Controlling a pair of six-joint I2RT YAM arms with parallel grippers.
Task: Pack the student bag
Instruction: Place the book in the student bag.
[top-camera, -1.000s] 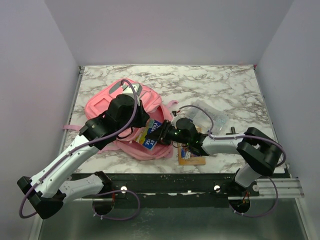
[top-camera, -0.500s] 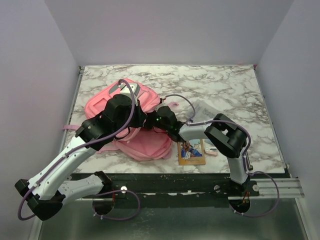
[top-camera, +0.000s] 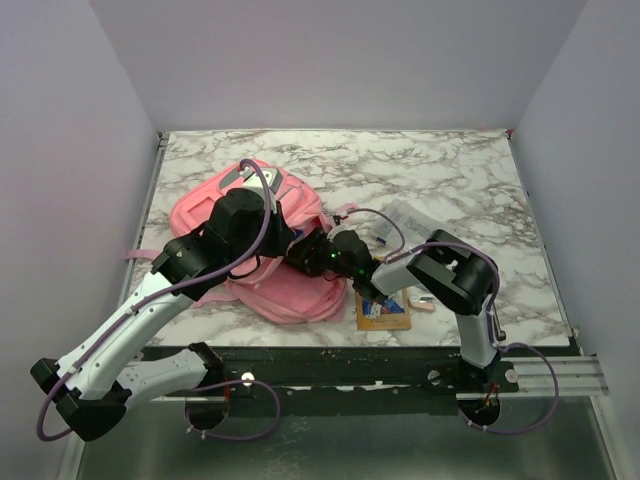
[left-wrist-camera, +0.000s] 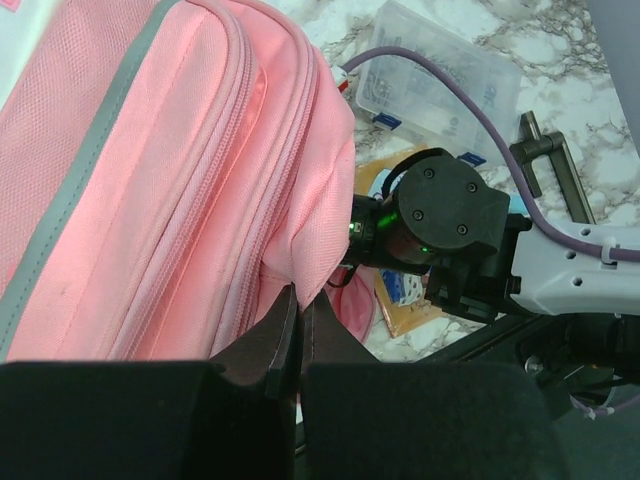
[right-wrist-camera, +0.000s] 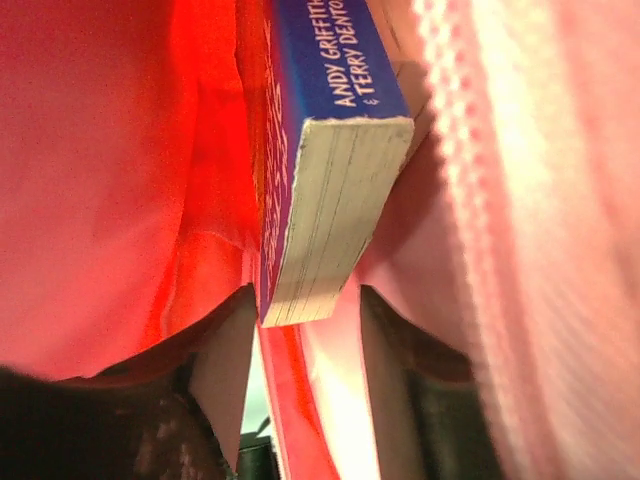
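The student bag (top-camera: 205, 212) is a big pink backpack lying at the table's left, grey trim showing in the left wrist view (left-wrist-camera: 95, 150). My left gripper (left-wrist-camera: 297, 300) is shut on a fold of pink fabric at the bag's mouth and holds it up. My right gripper (right-wrist-camera: 305, 296) reaches inside the bag with pink lining all round. It is open, and a blue-covered book (right-wrist-camera: 325, 170) stands just ahead of it, the book's lower corner between the fingers (right-wrist-camera: 225, 375) and close beside one of them. From above, the right wrist (top-camera: 345, 256) sits at the bag's opening and the book is hidden.
A second book with an orange cover (top-camera: 383, 308) lies flat near the front edge, right of the bag. A clear plastic case (top-camera: 415, 230) lies behind it. A small pale item (top-camera: 422, 303) rests beside the orange book. The right arm's elbow (top-camera: 455, 275) hangs over them.
The right gripper carried the blue book from outside the opening into the bag and its jaws widened off it. The left gripper kept its pinch on the fabric.
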